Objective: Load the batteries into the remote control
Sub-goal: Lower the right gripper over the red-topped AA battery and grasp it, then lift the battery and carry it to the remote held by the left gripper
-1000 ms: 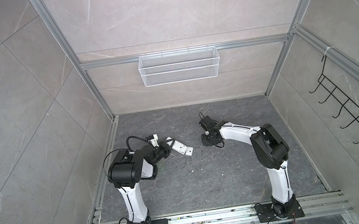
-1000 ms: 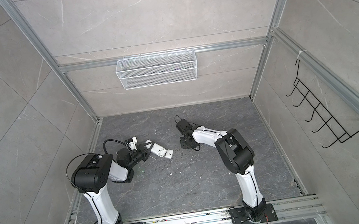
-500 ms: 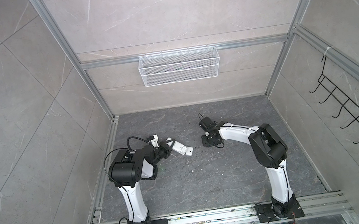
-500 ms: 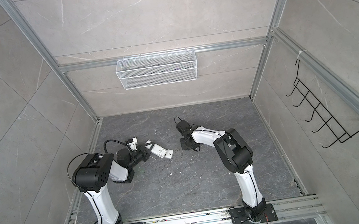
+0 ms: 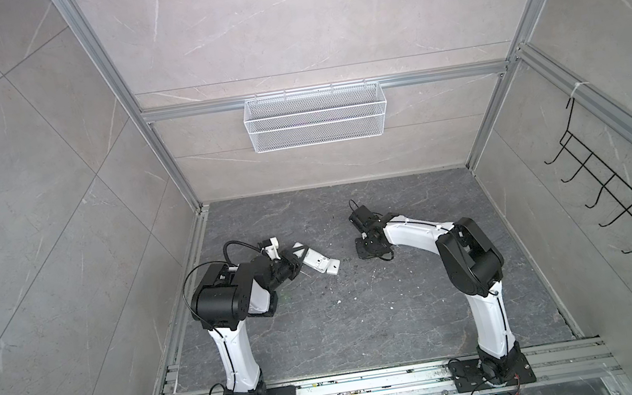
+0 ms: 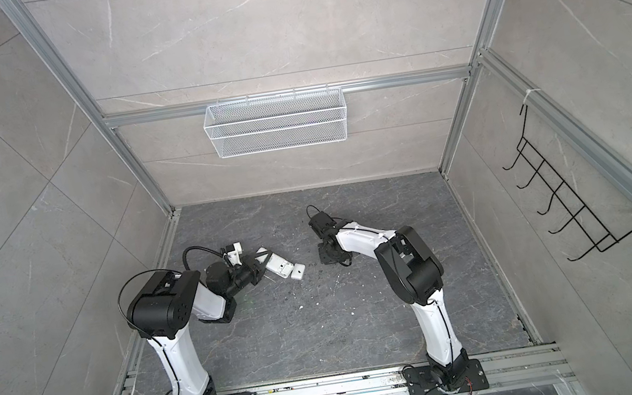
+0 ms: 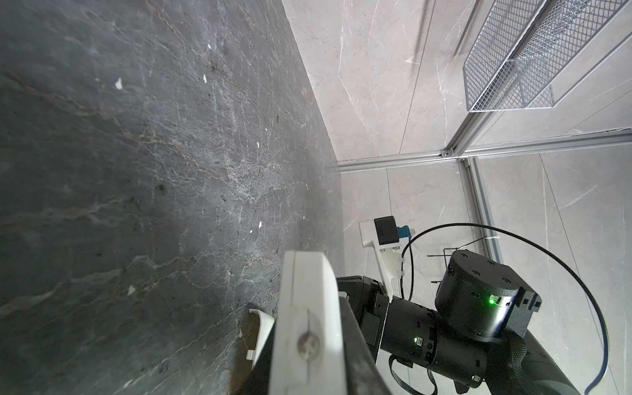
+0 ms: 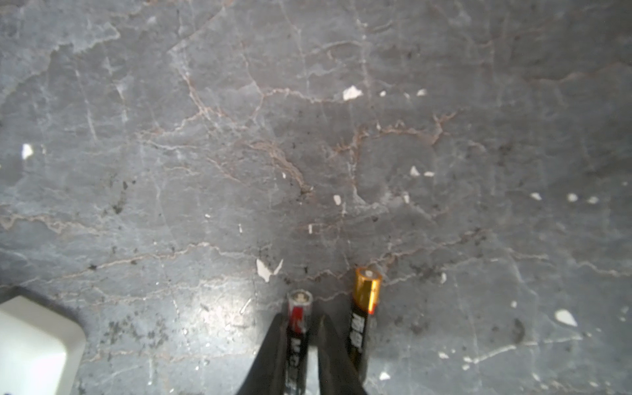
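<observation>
Right wrist: batteries (image 8: 365,307) parallel (terminals outward)

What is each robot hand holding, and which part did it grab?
The left gripper holds the remote control by one end. The right gripper straddles one battery along its body; whether it grips yet cannot be told.

White arms (image 5: 235,352) (black joints (image 5: 472,264))

Remote control (image 5: 315,261) L of centre; batteries (image 8: 366,301) side by side on floor (image 5: 366,326), to its R.
</observation>
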You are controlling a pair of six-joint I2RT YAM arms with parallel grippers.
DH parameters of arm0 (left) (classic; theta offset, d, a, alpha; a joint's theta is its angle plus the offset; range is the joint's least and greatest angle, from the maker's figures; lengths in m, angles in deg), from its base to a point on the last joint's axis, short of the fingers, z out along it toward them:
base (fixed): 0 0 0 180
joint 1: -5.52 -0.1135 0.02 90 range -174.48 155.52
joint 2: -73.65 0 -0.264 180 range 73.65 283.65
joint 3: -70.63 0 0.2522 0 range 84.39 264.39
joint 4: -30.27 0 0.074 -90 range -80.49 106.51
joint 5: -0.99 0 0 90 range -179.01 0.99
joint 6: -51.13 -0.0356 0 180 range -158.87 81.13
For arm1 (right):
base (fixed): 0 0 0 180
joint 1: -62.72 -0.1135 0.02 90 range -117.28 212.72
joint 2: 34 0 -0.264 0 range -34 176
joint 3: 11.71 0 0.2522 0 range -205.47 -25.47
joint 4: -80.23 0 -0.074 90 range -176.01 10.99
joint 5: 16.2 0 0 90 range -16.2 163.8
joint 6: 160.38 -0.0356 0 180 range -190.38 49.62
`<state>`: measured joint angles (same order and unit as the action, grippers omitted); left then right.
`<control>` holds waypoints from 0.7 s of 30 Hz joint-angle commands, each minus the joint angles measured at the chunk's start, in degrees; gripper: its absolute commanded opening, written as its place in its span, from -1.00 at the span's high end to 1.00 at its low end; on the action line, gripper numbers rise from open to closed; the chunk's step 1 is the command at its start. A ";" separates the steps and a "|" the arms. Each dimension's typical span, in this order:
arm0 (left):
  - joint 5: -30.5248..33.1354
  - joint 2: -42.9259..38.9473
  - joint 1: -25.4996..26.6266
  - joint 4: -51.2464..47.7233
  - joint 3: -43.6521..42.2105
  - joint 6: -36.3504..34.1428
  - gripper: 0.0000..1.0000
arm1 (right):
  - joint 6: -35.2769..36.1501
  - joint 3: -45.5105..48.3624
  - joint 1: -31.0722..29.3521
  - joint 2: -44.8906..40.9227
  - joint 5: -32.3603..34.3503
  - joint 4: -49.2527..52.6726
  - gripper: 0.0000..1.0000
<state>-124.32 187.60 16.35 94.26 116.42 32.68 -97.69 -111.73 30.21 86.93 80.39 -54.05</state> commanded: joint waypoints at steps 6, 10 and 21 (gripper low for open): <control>-1.47 0.41 -0.33 3.35 1.85 0.79 1.00 | -4.69 1.74 -0.45 1.30 0.79 1.87 0.73; 0.05 -1.04 -0.21 3.35 2.12 2.23 1.00 | -6.20 2.96 -0.50 -1.74 0.46 0.17 0.81; 13.05 -3.32 6.04 3.37 6.52 13.05 1.00 | -11.71 4.93 -0.36 -14.32 -0.86 -0.97 1.00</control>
<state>-116.87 186.18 20.24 94.31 120.99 42.34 -105.86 -107.40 30.12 77.60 79.78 -54.92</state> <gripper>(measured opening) 0.181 0.093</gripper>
